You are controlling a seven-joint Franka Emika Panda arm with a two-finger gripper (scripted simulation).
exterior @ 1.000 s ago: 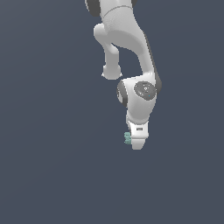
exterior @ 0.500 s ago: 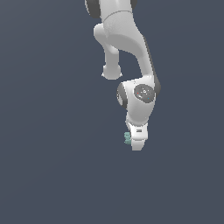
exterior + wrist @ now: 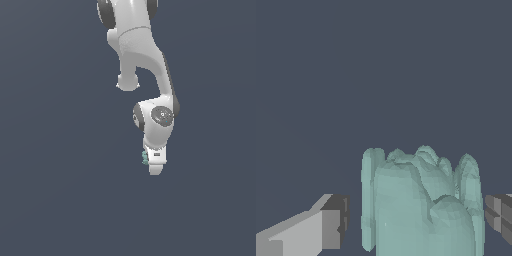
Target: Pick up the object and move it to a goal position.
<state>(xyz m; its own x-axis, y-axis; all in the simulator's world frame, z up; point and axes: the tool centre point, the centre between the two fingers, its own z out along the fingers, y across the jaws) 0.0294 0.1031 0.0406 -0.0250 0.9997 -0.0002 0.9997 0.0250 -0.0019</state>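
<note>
The object (image 3: pixel 421 205), a pale teal-green lump with ridged, bumpy sides, stands between the two fingers of my gripper (image 3: pixel 416 222) in the wrist view. A clear gap shows between it and one grey fingertip (image 3: pixel 336 220). The other fingertip (image 3: pixel 498 215) sits close beside it, and I cannot tell whether it touches. The gripper is open around the object. In the exterior view, the white gripper (image 3: pixel 155 167) points down and hides most of the object (image 3: pixel 144 158), which peeks out on the exterior view's left of the fingers.
The white arm (image 3: pixel 142 55) reaches down from the top of the exterior view. A plain dark grey-blue surface (image 3: pixel 60 190) lies all around, with nothing else on it in view.
The wrist and gripper have come down lower around the object. The object itself has stayed where it was.
</note>
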